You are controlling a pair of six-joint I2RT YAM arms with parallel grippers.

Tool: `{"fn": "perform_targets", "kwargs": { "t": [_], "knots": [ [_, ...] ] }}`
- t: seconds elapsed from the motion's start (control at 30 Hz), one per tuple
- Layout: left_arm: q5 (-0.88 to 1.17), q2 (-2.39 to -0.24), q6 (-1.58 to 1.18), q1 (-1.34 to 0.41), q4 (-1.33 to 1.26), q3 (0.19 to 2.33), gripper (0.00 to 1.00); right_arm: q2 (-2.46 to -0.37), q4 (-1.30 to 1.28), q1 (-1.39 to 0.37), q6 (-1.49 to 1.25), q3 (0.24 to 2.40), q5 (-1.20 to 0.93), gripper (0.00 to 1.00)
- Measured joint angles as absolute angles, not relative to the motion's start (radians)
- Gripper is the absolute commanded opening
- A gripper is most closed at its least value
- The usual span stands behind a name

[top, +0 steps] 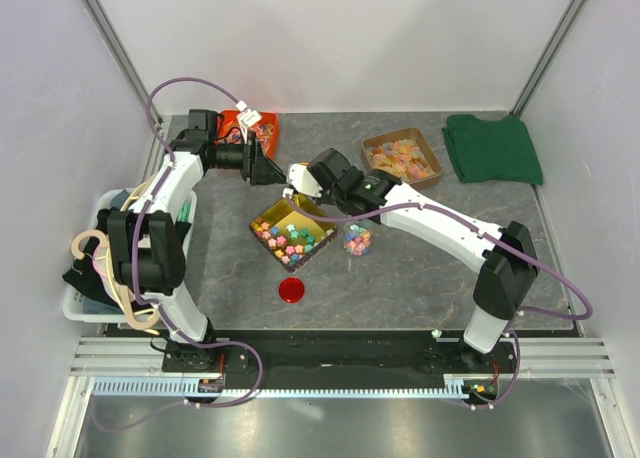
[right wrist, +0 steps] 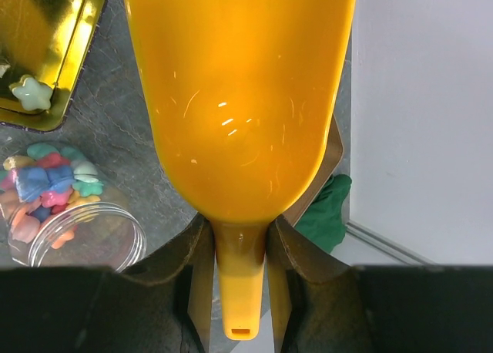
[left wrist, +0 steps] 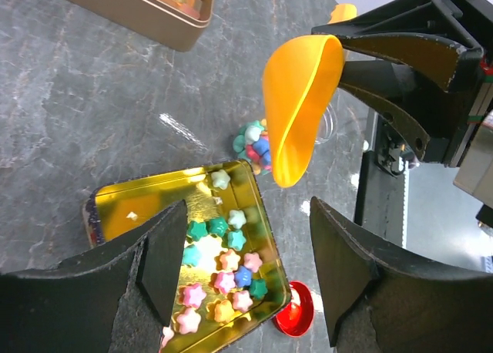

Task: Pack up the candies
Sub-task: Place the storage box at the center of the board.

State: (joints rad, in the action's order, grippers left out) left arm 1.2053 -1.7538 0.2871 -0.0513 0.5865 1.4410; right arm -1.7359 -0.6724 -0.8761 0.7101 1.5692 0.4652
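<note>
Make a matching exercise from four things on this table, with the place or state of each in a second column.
1 orange scoop
2 clear jar
3 red lid
4 green cloth

A far right corner of the table
B held by the right gripper
C holds some candies
D flat on the table, near the gold tray

Pairs: 1-B, 2-C, 3-D, 4-A

Left arm point(top: 165, 208) extended far, wrist turned right; left gripper point(left wrist: 246, 206) spread wide, empty. Right arm point(top: 440, 223) stretched left; right gripper point(right wrist: 239, 230) clamped on scoop point(right wrist: 239, 99) handle.
</note>
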Motion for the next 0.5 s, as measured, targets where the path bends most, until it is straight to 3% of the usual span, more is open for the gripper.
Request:
{"fn": "perform_targets", "kwargs": {
  "t": [0.5],
  "knots": [
    [1.123, -1.758, 0.254, -0.080, 0.570, 1.439, 0.67, -1.734, -0.672, -0.941, 0.684, 1.571, 0.440, 0.00]
  ]
}}
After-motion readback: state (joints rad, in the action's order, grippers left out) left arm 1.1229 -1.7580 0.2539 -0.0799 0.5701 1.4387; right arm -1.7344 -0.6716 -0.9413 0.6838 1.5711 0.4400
